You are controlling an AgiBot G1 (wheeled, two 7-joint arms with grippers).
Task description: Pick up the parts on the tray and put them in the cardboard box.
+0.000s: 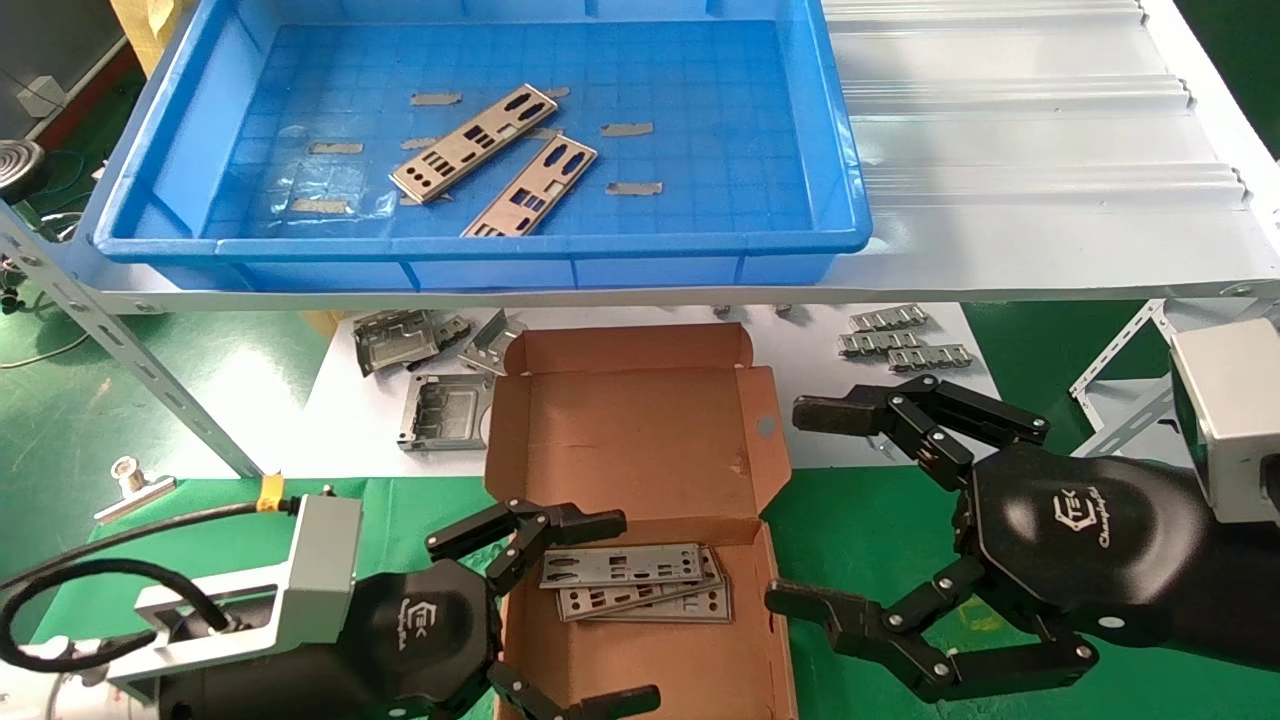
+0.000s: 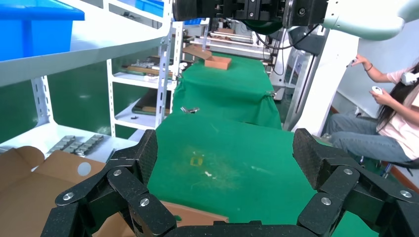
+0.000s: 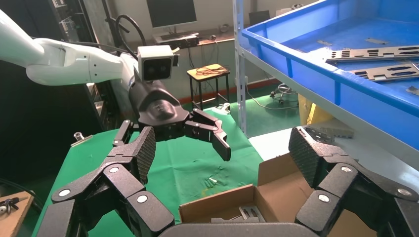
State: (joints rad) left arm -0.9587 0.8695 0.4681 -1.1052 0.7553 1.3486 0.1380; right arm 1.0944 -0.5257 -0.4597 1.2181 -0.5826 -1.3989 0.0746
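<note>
White shelf [image 1: 1010, 150] (ribbed) carries the blue tray [image 1: 480, 262].

The far rim of the tray [image 1: 130, 180] is cut off by the head view's edge. The cardboard box [image 1: 640, 440] near end is cropped too.

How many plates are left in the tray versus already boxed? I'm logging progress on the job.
Plates in the blue tray: 2, one at and one at
Plates in the cardboard box: 3, stacked overlapping
Total: 5
Neither the left gripper nor the right gripper holds any; both are open.
</note>
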